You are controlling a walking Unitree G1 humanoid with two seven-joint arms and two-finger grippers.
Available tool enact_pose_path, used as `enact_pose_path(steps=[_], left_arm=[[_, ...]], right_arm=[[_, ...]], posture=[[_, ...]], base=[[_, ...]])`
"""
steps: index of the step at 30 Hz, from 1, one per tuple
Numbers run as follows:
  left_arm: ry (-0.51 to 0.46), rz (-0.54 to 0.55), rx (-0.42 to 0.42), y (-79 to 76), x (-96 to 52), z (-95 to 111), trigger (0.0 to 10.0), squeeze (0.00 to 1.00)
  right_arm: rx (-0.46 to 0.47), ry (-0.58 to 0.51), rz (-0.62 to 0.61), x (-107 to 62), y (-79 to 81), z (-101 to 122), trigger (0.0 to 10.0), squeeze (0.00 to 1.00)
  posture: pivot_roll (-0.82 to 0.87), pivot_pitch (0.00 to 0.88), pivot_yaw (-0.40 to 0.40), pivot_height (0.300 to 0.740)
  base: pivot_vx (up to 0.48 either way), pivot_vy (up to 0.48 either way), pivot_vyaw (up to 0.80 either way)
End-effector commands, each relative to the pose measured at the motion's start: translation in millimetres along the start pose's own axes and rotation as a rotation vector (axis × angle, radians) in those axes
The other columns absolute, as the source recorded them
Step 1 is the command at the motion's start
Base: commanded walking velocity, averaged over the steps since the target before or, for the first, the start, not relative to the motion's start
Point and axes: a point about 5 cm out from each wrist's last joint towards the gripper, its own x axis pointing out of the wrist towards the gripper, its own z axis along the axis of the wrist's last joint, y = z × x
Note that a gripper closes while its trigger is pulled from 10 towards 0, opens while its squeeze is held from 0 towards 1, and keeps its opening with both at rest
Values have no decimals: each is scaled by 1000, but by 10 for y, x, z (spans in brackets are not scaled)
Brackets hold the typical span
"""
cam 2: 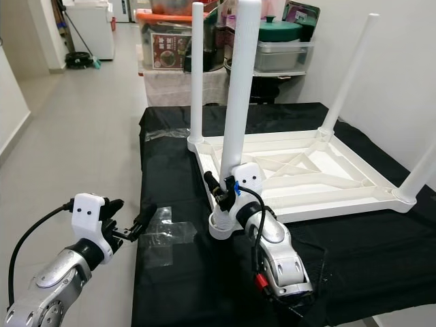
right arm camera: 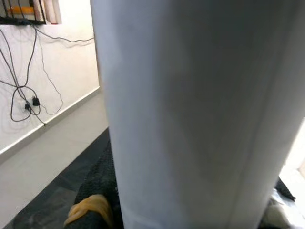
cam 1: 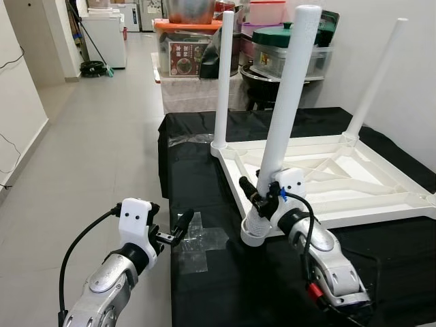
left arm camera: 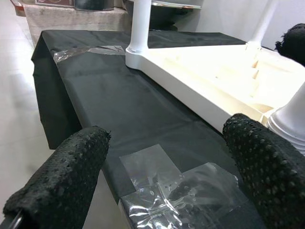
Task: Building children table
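- Mid-frame, the right claw (cam 1: 262, 197) is clenched on the nearest leg (cam 1: 285, 116), its threaded foot at the corner of the upturned tabletop (cam 1: 340, 180) on the black table (cam 1: 197, 157).
- The left claw (cam 1: 178, 228), fingers spread and holding nothing, hovers lower left.
- Next, I'd say: twist the leg home, keeping it upright.

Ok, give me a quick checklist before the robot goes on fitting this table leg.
1. Right gripper shut on the near leg: ok.
2. Near leg standing at the tabletop corner: ok, slightly tilted.
3. Leg fully seated in its socket: cannot tell.
4. Left gripper open, free, off the black cloth edge: ok.
5. Far-left leg upright in its corner: ok.
6. Tape patch lying on the cloth, away from the leg: ok.
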Motion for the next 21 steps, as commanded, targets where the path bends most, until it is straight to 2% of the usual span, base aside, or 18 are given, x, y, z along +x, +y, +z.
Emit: enact_pose_path(steps=[1,12,19,21], left_arm=[[10,3,4,15,9,-19,10000,0],[9,7,-3,9,12,-25,10000,0],[12,13,-14,13,2,-44,10000,0],[12,13,-17,9,0,-50,10000,0]], right_arm=[[16,-17,1,-18,24,-3,0,0],[22,-27,7,-9,84,-30,0,0],[1,-16,-8,-11,14,-73,0,0],[-37,-27,-39,-26,-53,-70,0,0]], posture=[[86,0,-44,740],[87,0,-48,740],[86,0,-52,740],[83,0,-50,740]], base=[[0,0,0],[0,0,0],[0,0,0],[0,0,0]])
